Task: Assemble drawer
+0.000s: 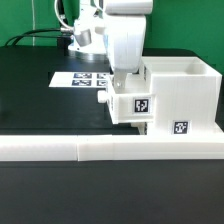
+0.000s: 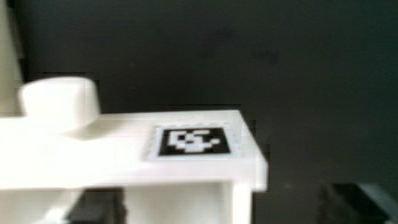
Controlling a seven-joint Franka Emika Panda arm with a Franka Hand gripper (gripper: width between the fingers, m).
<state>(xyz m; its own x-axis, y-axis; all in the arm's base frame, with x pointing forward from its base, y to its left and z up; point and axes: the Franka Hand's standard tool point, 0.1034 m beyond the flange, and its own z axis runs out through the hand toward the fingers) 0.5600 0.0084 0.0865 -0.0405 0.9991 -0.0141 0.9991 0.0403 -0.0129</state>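
Observation:
The white drawer casing (image 1: 185,92) stands at the exterior view's right, with a tag low on its front. A small white tray (image 1: 134,104) with a tag and a round knob (image 1: 103,96) sticks out of the casing toward the exterior view's left. My gripper (image 1: 125,82) hangs straight down over this tray. In the wrist view the tray (image 2: 125,150), its tag (image 2: 192,141) and its knob (image 2: 57,100) are at the lower left. My gripper (image 2: 224,204) is open. One finger (image 2: 89,206) is over the tray's inside, and the other finger (image 2: 366,200) stands apart beside its outer wall. I see no second tray.
The marker board (image 1: 82,77) lies flat on the black table behind the tray. A long low white rail (image 1: 90,150) runs along the front edge. Black cables and the arm's base sit at the back.

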